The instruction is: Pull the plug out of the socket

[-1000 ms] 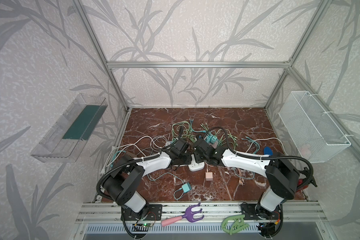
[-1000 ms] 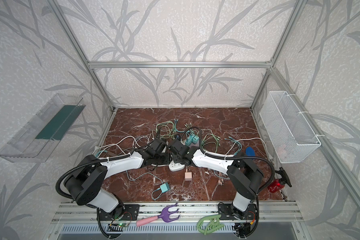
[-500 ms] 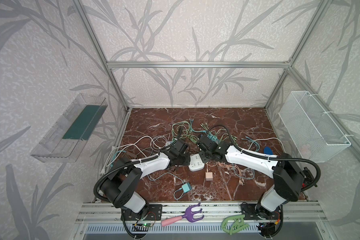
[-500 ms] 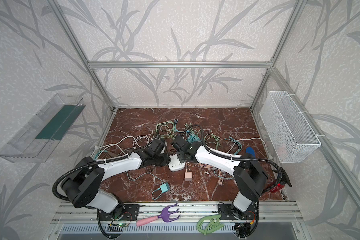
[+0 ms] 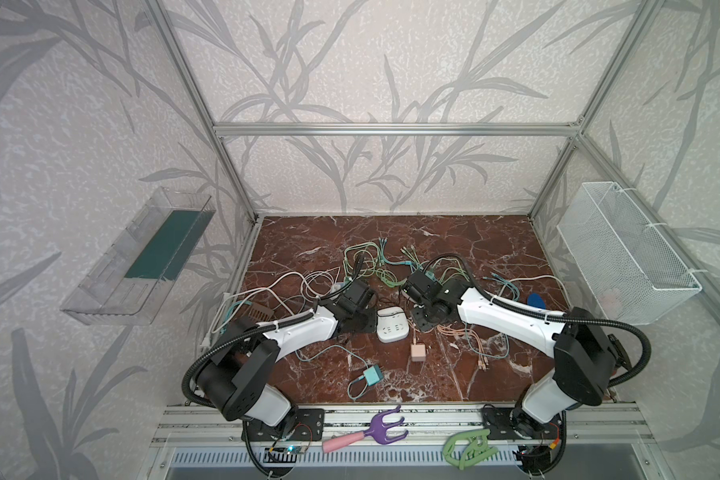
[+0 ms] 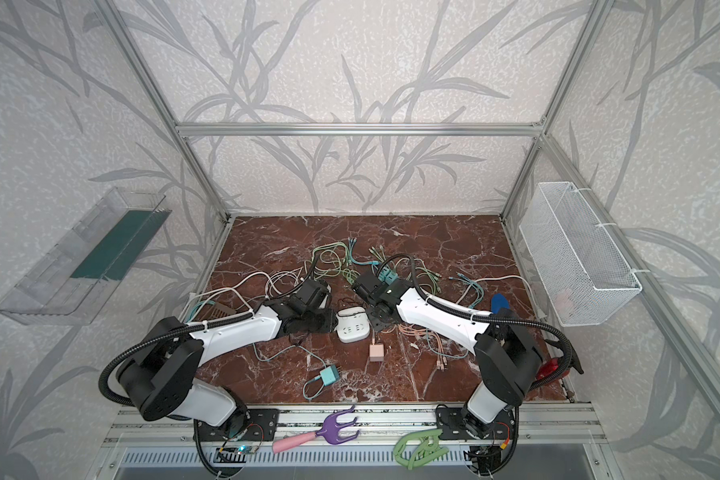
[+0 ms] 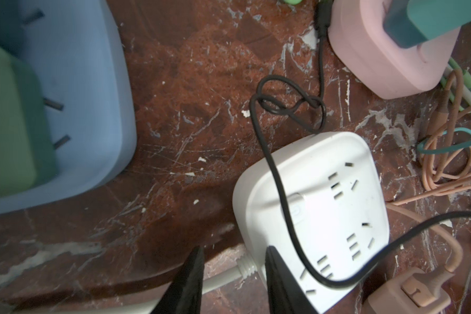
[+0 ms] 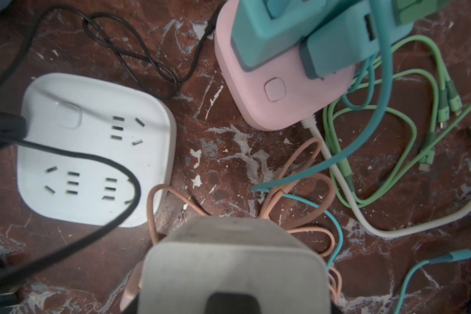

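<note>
The white socket (image 5: 393, 325) (image 6: 353, 327) lies on the marble floor in both top views. All its slots show empty in the wrist views (image 7: 324, 206) (image 8: 93, 152). My right gripper (image 5: 424, 321) (image 6: 377, 320) hovers just right of the socket, shut on a grey-white plug (image 8: 234, 271) that fills the near part of the right wrist view. My left gripper (image 7: 233, 250) (image 5: 368, 326) sits at the socket's left corner with its jaws a little apart. They straddle the socket's white cord (image 7: 223, 277), and one finger (image 7: 278, 274) rests over the corner.
A pink socket (image 8: 283, 89) (image 7: 386, 54) with teal plugs stands behind the right gripper. A blue socket (image 7: 79, 95) carries a green plug. Loose pink (image 5: 418, 352) and teal (image 5: 371, 376) plugs lie in front. Tangled cables surround everything. A thin black cable (image 7: 280, 190) drapes over the white socket.
My right gripper has drawn back to the right, away from the white socket, with the plug in it, leaving the socket's top uncovered. The left gripper has stayed at the socket's corner.
</note>
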{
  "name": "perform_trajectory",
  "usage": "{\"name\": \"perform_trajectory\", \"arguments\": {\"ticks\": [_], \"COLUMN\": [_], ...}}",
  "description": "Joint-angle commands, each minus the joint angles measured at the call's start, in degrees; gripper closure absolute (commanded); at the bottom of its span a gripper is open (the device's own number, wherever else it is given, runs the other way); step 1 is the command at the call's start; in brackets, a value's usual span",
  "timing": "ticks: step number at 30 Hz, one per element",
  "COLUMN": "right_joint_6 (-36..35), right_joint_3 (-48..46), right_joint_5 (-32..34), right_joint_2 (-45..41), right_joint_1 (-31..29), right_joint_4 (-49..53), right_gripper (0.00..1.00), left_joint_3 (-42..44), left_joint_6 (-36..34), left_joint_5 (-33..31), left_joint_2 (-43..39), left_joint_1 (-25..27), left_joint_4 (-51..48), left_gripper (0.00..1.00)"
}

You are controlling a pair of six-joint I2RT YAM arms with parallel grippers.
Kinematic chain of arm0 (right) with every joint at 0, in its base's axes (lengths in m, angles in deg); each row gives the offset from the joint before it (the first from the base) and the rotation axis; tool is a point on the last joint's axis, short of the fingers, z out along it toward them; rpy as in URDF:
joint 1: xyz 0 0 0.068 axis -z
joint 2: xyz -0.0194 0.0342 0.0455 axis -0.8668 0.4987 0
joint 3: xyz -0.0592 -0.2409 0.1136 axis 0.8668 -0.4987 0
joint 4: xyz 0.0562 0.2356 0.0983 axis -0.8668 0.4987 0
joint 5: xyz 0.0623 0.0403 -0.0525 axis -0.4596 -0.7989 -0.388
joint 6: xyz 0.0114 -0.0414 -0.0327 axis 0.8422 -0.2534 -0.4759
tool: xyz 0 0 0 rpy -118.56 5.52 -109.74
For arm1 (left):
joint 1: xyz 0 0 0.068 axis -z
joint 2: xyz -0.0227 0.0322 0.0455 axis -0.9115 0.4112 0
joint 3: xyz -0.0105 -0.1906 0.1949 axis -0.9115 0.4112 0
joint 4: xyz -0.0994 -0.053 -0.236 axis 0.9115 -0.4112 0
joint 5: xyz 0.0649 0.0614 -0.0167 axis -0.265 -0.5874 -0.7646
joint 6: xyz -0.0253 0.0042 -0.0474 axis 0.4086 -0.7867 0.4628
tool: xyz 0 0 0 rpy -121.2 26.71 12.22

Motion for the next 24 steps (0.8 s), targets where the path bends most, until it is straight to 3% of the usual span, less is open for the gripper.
{"name": "perform_trajectory", "arguments": {"ticks": [1, 17, 24], "right_joint_6": [-0.04, -0.42, -1.0], "right_joint_3": [0.05, 1.11, 2.84], "right_joint_5": [-1.89, -7.02, -10.23], "right_joint_2": [-0.07, 3.87, 9.05], "right_joint_1": [0.33, 1.83, 2.17], "right_joint_4": [2.62, 8.16, 10.15], "right_gripper": [0.64, 0.63, 0.61], "left_joint_3": [1.07, -0.04, -0.91], "left_joint_6": [-0.92, 0.27, 0.71], "left_joint_5": [-1.1, -3.59, -9.07], "left_joint_2": [-1.71, -5.15, -10.87], "left_joint_1": [0.14, 0.04, -0.1], "left_joint_4": [-2.39, -3.18, -4.9], "left_gripper": [0.6, 0.59, 0.55]}}
